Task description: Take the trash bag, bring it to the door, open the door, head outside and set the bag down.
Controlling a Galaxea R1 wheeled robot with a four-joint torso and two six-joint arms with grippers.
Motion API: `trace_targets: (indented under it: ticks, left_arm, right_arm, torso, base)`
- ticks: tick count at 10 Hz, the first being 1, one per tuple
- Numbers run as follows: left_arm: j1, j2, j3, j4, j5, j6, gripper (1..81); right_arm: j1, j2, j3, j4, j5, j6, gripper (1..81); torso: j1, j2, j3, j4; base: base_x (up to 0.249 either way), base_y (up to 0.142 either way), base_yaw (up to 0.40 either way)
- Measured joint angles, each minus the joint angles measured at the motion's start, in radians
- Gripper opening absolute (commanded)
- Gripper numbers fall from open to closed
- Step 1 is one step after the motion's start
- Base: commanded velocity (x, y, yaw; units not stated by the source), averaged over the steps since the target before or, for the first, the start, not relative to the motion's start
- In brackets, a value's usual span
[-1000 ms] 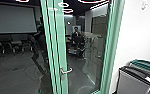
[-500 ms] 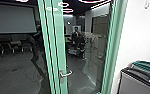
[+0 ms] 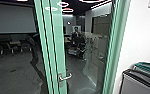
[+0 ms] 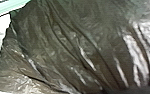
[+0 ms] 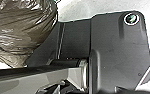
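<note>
Dk grey floor w/ row of chairs far L, & small dk patch nearer, also L.

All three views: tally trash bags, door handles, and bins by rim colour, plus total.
Trash bag: 1, showing in both wrist views
Door handle: 1
Black-rimmed bin: 1
Green-rimmed bin: 1
Total: 4

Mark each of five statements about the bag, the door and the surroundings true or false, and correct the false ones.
1. The trash bag shows in both wrist views. True.
2. The bag is white. False: it is dark brownish.
3. In the head view, the door handle is left of the grey bin. True.
4. The door frame is red. False: it is green.
5. A person shows in the head view. True.
</note>
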Motion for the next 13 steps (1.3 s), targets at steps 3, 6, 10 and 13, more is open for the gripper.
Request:
trace_targets:
  ticks: [3,6,10,13]
  left_arm:
    - [0.000,0.000,0.000,0.000,0.000,0.000,1.0]
    - [0.000,0.000,0.000,0.000,-0.008,0.000,1.0]
    - [-0.005,-0.001,0.000,0.000,-0.010,0.000,1.0]
    - [0.000,-0.003,0.000,0.000,-0.011,0.001,1.0]
  right_arm:
    - [0.000,0.000,0.000,0.000,0.000,0.000,81.1]
    - [0.000,0.000,0.000,0.000,0.000,0.000,81.1]
    - [0.002,0.001,0.000,0.001,-0.001,0.000,81.1]
    - [0.002,0.001,0.000,0.000,0.000,0.000,81.1]
  torso:
    - [0.000,0.000,0.000,0.000]
    - [0.000,0.000,0.000,0.000]
    - [0.000,0.000,0.000,0.000]
    - [0.000,0.000,0.000,0.000]
  base:
    - [0.114,0.000,0.000]
    - [0.095,0.000,0.000]
    - [0.000,0.000,0.000]
    - [0.000,0.000,0.000]
